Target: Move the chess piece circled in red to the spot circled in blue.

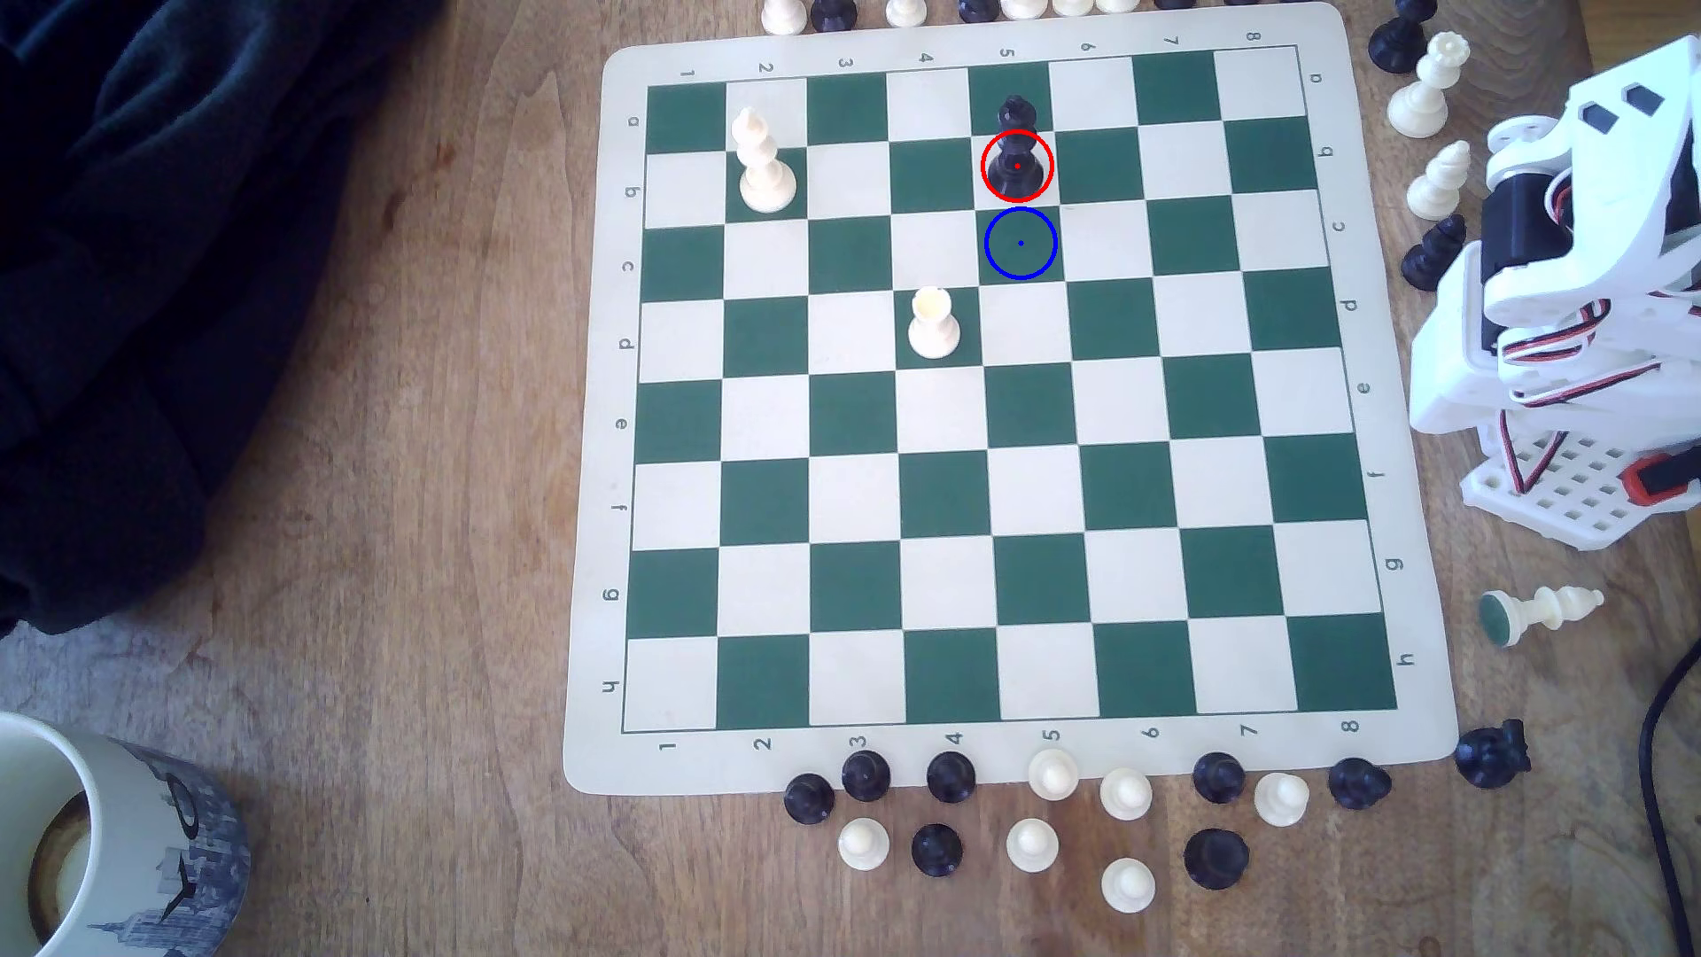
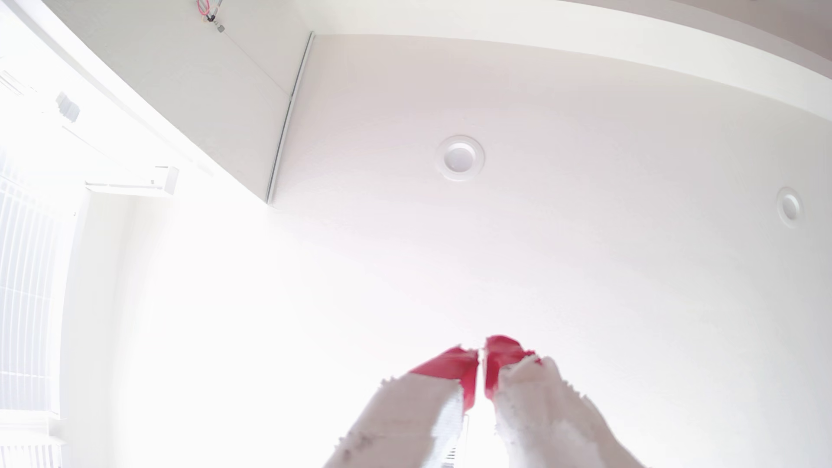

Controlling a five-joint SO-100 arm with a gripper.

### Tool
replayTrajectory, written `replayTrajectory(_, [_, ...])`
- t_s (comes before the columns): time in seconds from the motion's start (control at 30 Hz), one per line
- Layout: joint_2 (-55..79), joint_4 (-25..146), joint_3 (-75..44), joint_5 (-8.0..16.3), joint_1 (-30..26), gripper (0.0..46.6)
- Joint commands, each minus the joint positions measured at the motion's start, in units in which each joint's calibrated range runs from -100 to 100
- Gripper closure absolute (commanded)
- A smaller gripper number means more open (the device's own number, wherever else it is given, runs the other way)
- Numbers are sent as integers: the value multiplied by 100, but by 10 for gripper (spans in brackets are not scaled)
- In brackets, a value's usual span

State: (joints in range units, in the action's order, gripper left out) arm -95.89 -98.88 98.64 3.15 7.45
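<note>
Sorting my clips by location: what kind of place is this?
Likely a room at home: a wooden table with a mug and chess mat, and, in the wrist view, a white ceiling with a recessed light.

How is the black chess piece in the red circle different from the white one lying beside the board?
The tall black plastic chess piece circled in red stands upright on the board; the cream-white plastic chess piece lies tipped over on the wooden table, off the board, its green base showing. Both are tall and slim with round bases.

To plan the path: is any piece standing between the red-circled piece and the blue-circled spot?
No. In the exterior view the black piece and the blue spot are on adjoining squares, nothing between.
</note>
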Motion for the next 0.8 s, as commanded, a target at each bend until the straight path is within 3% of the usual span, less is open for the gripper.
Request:
replayTrajectory(0.0, [5, 232, 136, -20, -45, 464])
replayTrajectory(0.33, [5, 4221, -64, 0, 745, 464])
replayTrajectory(0.37, [5, 5597, -390, 5, 894, 464])
replayTrajectory(0.5, [5, 8455, -1188, 15, 1332, 464])
replayTrajectory(0.77, [269, 12059, -3110, 20, 1699, 464])
